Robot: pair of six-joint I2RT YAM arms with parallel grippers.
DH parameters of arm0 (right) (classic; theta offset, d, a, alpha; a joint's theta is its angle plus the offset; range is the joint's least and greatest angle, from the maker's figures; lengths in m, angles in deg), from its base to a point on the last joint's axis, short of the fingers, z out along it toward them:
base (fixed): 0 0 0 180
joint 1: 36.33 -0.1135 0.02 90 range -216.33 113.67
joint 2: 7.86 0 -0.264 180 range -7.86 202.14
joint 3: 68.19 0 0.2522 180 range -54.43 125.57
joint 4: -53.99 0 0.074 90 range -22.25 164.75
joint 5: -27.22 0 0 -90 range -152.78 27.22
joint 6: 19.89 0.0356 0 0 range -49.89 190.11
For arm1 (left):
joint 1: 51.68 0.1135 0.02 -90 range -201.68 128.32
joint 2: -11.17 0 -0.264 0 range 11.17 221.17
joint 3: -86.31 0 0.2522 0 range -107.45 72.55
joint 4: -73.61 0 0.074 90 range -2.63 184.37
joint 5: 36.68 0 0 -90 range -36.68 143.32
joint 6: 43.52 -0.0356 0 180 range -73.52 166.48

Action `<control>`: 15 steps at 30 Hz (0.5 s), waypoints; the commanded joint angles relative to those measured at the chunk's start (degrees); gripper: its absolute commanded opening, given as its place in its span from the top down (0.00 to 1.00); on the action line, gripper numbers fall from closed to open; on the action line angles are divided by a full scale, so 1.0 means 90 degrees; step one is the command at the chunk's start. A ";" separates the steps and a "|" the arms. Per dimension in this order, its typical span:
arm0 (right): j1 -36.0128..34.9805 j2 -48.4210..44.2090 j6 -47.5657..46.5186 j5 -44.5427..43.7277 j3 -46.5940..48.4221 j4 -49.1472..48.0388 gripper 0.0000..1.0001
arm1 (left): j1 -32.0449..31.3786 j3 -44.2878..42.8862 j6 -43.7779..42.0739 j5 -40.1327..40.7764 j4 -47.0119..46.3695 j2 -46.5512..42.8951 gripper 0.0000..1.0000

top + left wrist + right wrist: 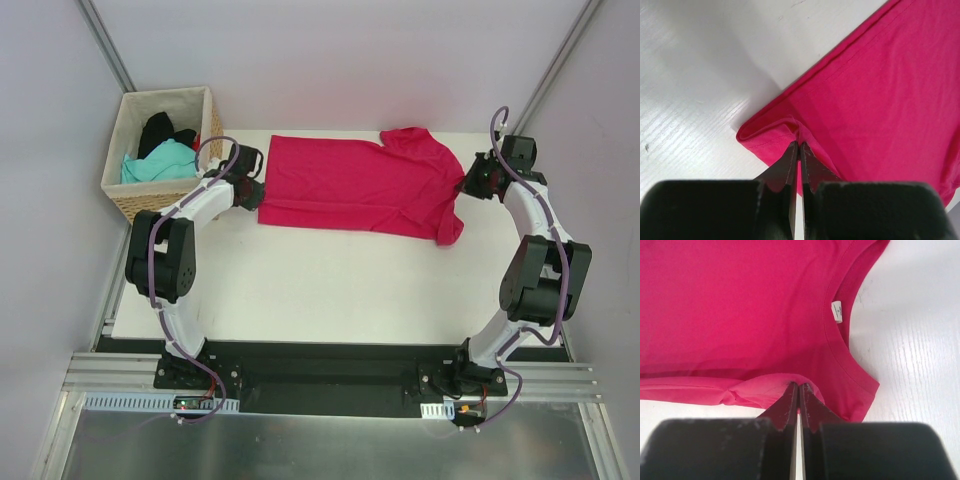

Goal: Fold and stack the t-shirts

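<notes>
We saw the pink t-shirt [350, 185] lying on the white surface [330, 290], its long side going left to right, with the neck at the right. Our left claw [798, 150] pinched its bottom corner tight. Our right claw [799, 390] pinched the cloth by the neck. A teal t-shirt [160, 165] and a black t-shirt [158, 128] sat in the wicker basket [150, 205].

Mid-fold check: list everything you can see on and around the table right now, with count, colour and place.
table: one, white, in front of the arms
basket: one, woven tan with pale lining, far left corner
pink t-shirt: one, crimson-pink, spread across the far half of the table
neck label: one, white, inside the pink t-shirt's collar
teal t-shirt: one, teal, bunched in the basket
black t-shirt: one, black, in the basket behind the teal one
left gripper: one, black, shut on the pink t-shirt's hem corner
right gripper: one, black, shut on the pink t-shirt near the collar
</notes>
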 commanded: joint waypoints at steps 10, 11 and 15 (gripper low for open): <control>0.0075 0.0022 -0.0307 0.0436 0.0238 -0.0498 1.00 | 0.0049 -0.0364 -0.0185 0.0242 0.0088 0.0063 1.00; 0.0085 0.0012 -0.0327 0.0436 0.0238 -0.0498 0.99 | 0.0059 -0.0364 -0.0253 0.0271 0.0078 0.0044 1.00; 0.0114 -0.0017 -0.0366 0.0406 0.0247 -0.0537 1.00 | 0.0059 -0.0325 -0.0341 0.0340 0.0078 0.0005 1.00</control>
